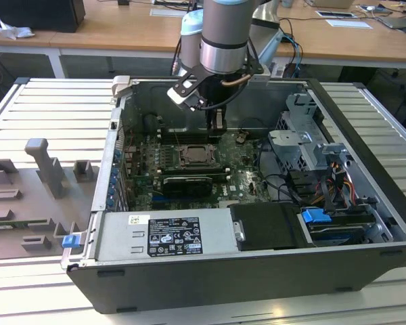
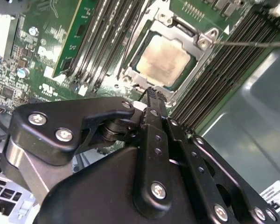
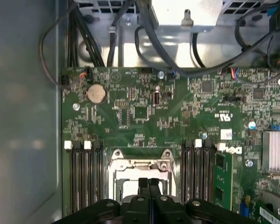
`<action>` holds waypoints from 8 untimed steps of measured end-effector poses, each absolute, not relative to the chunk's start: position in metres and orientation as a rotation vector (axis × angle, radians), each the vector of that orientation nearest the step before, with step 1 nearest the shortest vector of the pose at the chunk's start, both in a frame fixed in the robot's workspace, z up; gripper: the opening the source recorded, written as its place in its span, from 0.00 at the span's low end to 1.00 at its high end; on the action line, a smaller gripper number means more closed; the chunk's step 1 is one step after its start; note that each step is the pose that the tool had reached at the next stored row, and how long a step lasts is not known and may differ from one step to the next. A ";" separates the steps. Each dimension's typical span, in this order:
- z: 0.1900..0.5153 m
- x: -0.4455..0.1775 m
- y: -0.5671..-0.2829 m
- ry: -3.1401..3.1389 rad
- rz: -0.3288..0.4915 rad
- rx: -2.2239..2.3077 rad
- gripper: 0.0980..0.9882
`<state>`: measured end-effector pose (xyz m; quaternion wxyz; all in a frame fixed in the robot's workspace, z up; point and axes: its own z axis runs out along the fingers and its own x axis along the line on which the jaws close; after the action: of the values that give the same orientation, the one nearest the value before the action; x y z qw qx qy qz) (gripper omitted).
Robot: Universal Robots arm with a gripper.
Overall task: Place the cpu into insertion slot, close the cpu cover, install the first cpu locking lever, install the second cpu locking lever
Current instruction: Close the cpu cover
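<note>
I see the open computer case (image 1: 223, 288) with its green motherboard (image 3: 144, 112). My gripper (image 2: 151, 93) has its fingers pinched together, empty, hanging at one o'clock of the insertion slot (image 1: 199, 157) in the exterior view. The silver cpu cover (image 2: 196, 46) lies flat around the pale, square cpu (image 2: 162, 58), seated in that slot.

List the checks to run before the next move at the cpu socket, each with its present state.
1. Cover down flat: ok, as far as it shows.
2. Cpu lying flat inside the cut-out: ok.
3. Lever latched: not ok; the thin rod sticks out over the memory slots.
4. Other lever latched: cannot tell.
5. Fingers empty: ok, shut with nothing between them.
6. Gripper close to the cover: not ok, its tip hangs above and off the frame.
</note>
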<state>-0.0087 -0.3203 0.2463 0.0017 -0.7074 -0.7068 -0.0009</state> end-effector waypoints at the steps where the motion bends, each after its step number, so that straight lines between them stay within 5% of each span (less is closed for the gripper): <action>1: 0.246 -0.012 -0.320 -2.223 -0.003 -2.216 0.01; 8: 0.245 -0.020 -0.320 -2.233 -0.003 -2.205 0.01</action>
<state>-0.0197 -0.3203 0.2447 0.0017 -0.7025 -0.7117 -0.0008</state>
